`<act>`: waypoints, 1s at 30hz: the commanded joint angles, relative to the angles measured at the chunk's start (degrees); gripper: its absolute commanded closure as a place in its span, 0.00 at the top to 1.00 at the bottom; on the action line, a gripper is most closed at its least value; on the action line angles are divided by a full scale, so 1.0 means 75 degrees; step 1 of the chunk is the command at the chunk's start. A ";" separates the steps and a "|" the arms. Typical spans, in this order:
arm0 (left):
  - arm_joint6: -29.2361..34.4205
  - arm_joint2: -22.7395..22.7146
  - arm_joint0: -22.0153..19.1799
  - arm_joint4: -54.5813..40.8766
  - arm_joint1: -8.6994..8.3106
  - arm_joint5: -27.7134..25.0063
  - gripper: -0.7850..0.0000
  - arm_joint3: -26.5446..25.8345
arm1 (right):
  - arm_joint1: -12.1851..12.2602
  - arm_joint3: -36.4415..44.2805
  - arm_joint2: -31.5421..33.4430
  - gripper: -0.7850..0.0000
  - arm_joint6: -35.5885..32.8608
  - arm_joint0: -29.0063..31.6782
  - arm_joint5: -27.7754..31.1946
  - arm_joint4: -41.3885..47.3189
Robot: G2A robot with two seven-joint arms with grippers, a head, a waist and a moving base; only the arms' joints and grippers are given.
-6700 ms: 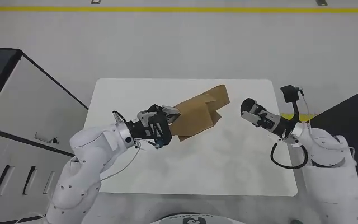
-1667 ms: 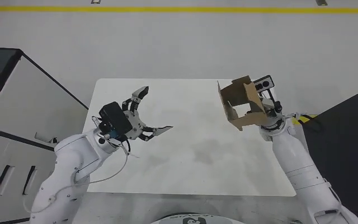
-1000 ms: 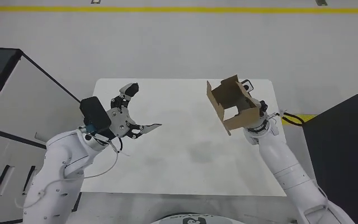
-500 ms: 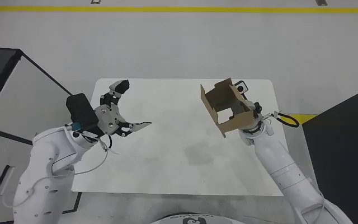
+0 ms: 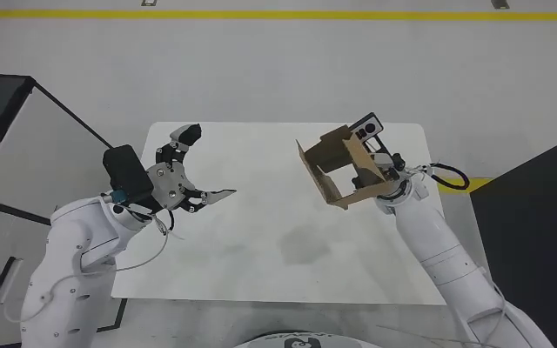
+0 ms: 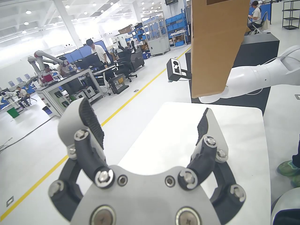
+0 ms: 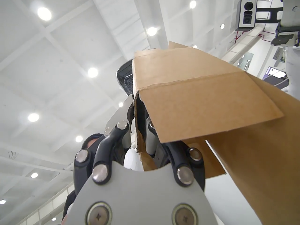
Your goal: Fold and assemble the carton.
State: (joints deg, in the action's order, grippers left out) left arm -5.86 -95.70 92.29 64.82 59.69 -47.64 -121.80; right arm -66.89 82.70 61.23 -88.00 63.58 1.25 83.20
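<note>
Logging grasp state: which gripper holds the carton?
The right gripper: it is shut on a wall of the carton, held above the table. The left gripper is open and empty.

the carton (image 7: 211, 108) runs off the right wrist view's edge, its flap covering much of the right jaws clamped on its wall. from above the carton (image 5: 344, 170) hides them only in part. the left wrist view cuts off its top flaps.

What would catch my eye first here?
A brown carton, half unfolded, is held in the air over the right side of the white table, with the right gripper clamped on one wall. Opposite it, the left gripper hangs wide open, holding nothing.
</note>
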 commanded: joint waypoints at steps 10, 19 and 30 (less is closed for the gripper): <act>0.0000 0.0000 0.0000 0.0000 0.0000 0.0000 1.00 0.0000 | -0.0009 -0.0049 -0.0033 0.00 0.0000 -0.0102 0.0013 -0.0057; 0.0000 0.0000 0.0000 0.0000 0.0000 0.0000 1.00 0.0000 | 0.0007 -0.0304 0.0072 0.00 0.0000 0.0083 0.0189 -0.0551; 0.0000 0.0000 0.0000 0.0000 0.0000 0.0000 1.00 0.0000 | -0.0121 -0.1223 -0.0533 0.00 0.0000 0.0088 0.1180 -0.0978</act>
State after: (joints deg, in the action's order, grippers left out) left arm -5.86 -95.70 92.29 64.82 59.69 -47.64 -121.80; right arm -67.75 73.64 57.42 -88.00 64.36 9.90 75.59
